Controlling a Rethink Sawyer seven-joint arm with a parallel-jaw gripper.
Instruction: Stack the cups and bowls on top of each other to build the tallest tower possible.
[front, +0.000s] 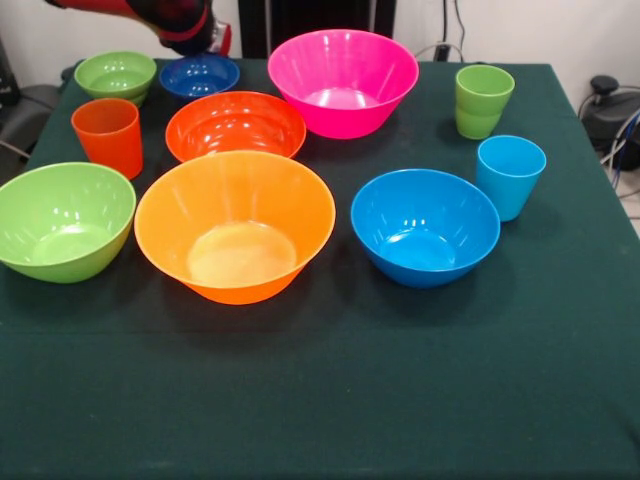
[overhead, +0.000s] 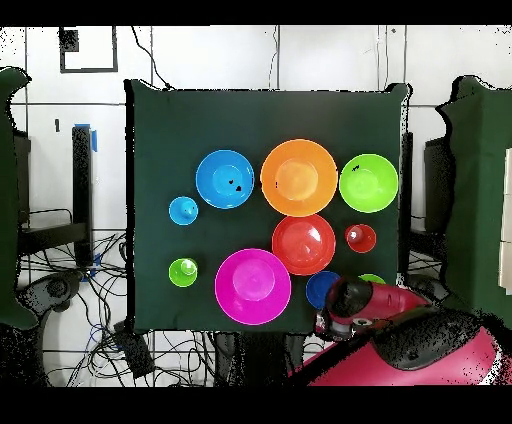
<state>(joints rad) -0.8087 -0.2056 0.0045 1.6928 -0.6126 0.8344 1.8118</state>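
My gripper (front: 203, 42) hangs at the far left, down at the back edge of the small dark blue bowl (front: 200, 75); the arm (overhead: 362, 305) covers part of that bowl (overhead: 320, 287) from above. Beside it sit the small green bowl (front: 115, 74) and the orange cup (front: 108, 136). The red-orange bowl (front: 235, 125) and pink bowl (front: 343, 80) stand mid-table. In front are the lime green bowl (front: 62, 220), large orange bowl (front: 235, 225) and blue bowl (front: 425, 226). On the right stand the green cup (front: 483, 100) and light blue cup (front: 510, 175). No tower shows; each piece stands alone.
A dark green cloth (front: 330, 400) covers the table, with a broad bare strip along its near edge. Cables and black equipment (front: 612, 105) lie off the table's right side.
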